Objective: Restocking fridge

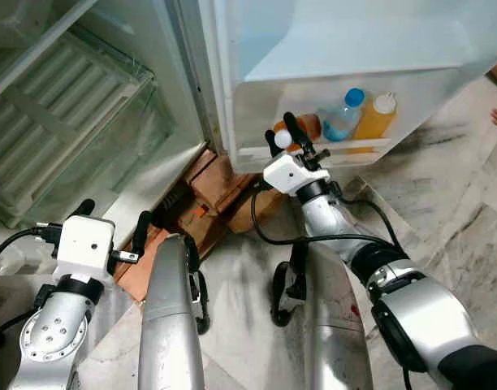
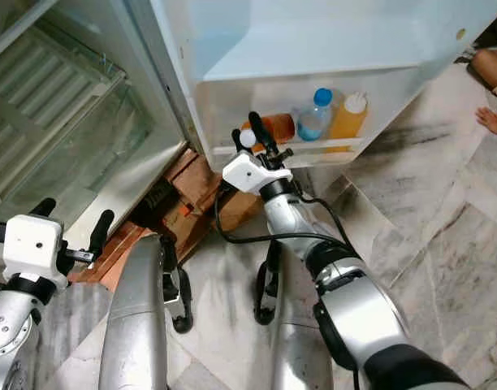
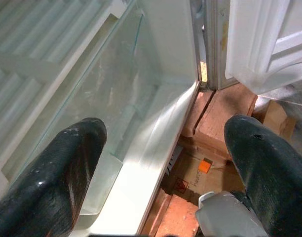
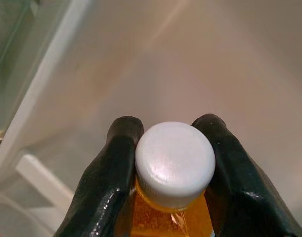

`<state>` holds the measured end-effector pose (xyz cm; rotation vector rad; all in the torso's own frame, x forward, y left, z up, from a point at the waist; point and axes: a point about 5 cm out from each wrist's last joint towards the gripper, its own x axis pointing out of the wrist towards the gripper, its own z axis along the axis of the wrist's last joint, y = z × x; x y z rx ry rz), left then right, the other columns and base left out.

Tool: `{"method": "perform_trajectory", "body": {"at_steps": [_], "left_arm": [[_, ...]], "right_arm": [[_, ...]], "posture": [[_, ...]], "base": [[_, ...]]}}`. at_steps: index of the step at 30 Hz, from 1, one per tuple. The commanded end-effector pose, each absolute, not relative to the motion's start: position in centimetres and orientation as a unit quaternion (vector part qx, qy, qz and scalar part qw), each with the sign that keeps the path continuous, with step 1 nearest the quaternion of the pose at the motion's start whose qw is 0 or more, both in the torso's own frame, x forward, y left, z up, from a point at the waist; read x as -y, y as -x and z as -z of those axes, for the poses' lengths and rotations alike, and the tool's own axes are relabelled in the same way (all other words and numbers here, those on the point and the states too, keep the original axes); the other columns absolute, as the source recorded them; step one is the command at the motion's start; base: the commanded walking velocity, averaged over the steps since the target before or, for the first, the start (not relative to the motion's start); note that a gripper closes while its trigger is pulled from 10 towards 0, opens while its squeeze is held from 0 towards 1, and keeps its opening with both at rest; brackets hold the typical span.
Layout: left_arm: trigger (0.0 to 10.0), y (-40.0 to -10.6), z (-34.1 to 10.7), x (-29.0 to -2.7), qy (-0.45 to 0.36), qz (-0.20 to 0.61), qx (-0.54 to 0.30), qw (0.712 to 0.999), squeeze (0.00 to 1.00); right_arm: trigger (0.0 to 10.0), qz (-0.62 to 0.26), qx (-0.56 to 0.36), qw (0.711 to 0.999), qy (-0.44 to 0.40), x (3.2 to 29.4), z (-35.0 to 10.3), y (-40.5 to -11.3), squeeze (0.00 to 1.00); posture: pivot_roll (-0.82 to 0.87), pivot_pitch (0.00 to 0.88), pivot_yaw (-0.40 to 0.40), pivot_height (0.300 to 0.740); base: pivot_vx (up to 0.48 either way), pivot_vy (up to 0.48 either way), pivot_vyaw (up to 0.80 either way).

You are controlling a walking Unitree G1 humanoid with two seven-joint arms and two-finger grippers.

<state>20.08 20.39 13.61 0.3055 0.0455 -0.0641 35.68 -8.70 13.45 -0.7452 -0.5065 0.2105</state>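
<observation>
My right gripper [image 4: 173, 163] has its jaws closed on the neck of an orange bottle [image 4: 173, 217], one black finger [image 4: 114, 168] pressed to each side just under the white cap [image 4: 174, 163]. The grip looks centred; the cap sits evenly between the fingers.

From the head cameras, the bottle [image 1: 301, 128] is held tilted, its long axis running from the jaws toward the door shelf [image 1: 313, 150], cap end at the jaws and body leaning into the shelf. I judge it to be at or just over the shelf's front rail; I cannot tell whether its base already rests inside.

Taking the door shelf as landmark: two bottles stand upright in it beyond my held one, a clear bottle with a blue cap [image 1: 343, 116] next along, and an orange bottle with a white cap [image 1: 375, 118] at the far end. The free space lies at the near end, directly ahead of the jaws. The coming move turns on this: the bottle must come upright and go down behind the rail without knocking the blue-capped neighbour.

My left gripper [image 3: 161, 163] hangs with jaws wide, holding nothing, at the foot of the fridge cabinet [image 3: 156, 64] above the bricks [image 3: 225, 113] under it. The right arm is the nearer to the door shelf.
</observation>
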Motion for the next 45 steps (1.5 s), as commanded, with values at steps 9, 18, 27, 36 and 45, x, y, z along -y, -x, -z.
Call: {"method": "perform_trajectory", "body": {"at_steps": [9,18,27,36,45], "left_arm": [[10.0,-20.1,-13.0,-20.3,-0.152,0.037,-0.039,0.987,0.00],[10.0,-20.7,-12.7,-20.2,-0.151,0.041,-0.038,0.987,0.00],[10.0,-21.1,-12.6,-20.2,-0.153,0.042,-0.036,0.987,0.00],[10.0,-21.7,-12.6,-20.1,-0.154,0.044,-0.030,0.987,0.00],[10.0,-21.9,-12.5,-20.1,-0.156,0.046,-0.030,0.986,0.00]], "right_arm": [[10.0,-0.021,0.124,0.954,0.273,11.6,-11.7,-36.2,0.00],[10.0,0.053,0.080,0.958,0.270,14.8,-12.7,-37.4,0.00],[10.0,0.078,0.036,0.965,0.248,15.3,-12.7,-37.9,0.00],[10.0,0.113,-0.018,0.968,0.223,16.8,-12.5,-38.2,0.00],[10.0,0.133,-0.044,0.968,0.208,17.9,-12.9,-38.5,0.00]], "posture": [[0.25,0.461,0.023,0.582],[0.24,0.438,0.029,0.582],[0.24,0.424,0.031,0.582],[0.24,0.407,0.038,0.582],[0.24,0.401,0.044,0.582]], "base": [[0.000,0.000,0.00],[0.000,0.000,0.00],[0.000,0.000,0.00],[0.000,0.000,0.00],[0.000,0.000,0.00]]}}
